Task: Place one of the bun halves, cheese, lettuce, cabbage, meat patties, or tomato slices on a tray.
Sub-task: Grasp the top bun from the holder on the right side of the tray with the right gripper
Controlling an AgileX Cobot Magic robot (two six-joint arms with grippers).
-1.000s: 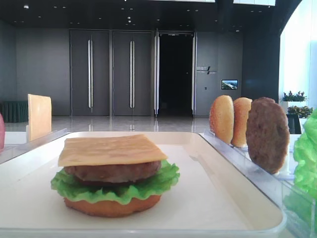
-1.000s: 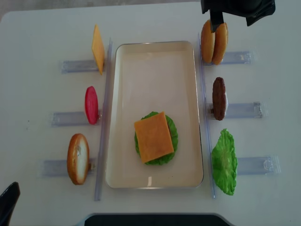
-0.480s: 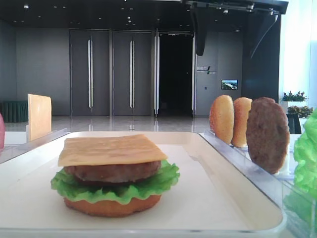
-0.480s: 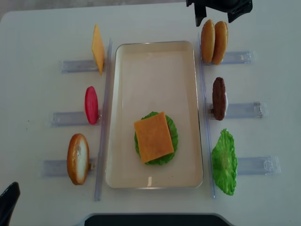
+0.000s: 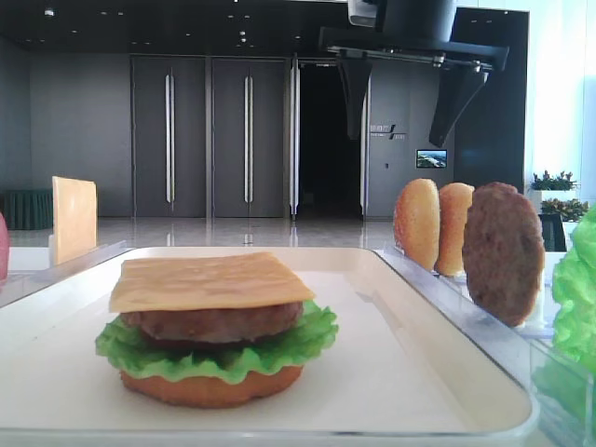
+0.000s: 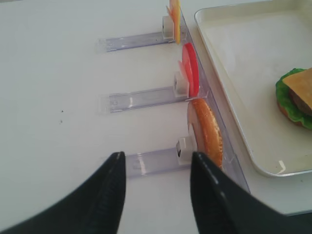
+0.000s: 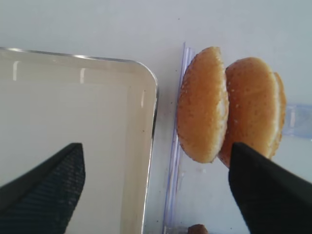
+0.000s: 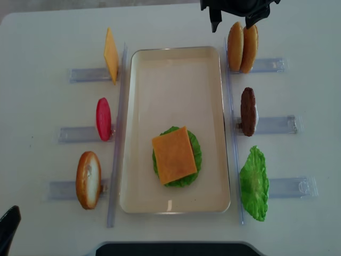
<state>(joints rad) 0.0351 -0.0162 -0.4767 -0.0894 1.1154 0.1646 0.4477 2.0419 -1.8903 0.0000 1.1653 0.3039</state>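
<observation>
Two bun halves (image 8: 235, 47) (image 7: 202, 105) stand on edge in a clear rack right of the white tray (image 8: 176, 85). My right gripper (image 8: 231, 24) (image 5: 402, 102) (image 7: 156, 190) hovers open above them, holding nothing. On the tray sits a stack (image 5: 214, 326) of bottom bun, lettuce (image 5: 223, 358), meat patty (image 5: 209, 323) and cheese (image 8: 173, 154). A spare patty (image 8: 248, 111), lettuce leaf (image 8: 254, 183), cheese slice (image 8: 111, 55) and tomato slice (image 8: 103, 118) stand in racks. My left gripper (image 6: 157, 190) is open and empty beside another bun (image 6: 207, 131).
Clear plastic racks (image 8: 277, 125) line both long sides of the tray. The table (image 8: 42, 106) is white, and its far edge lies beyond the tray. The left arm's tip (image 8: 8, 234) shows at the bottom left corner.
My right gripper has shifted left over the bun halves and come down into the low view. The left gripper barely moved, its jaws a little narrower.
</observation>
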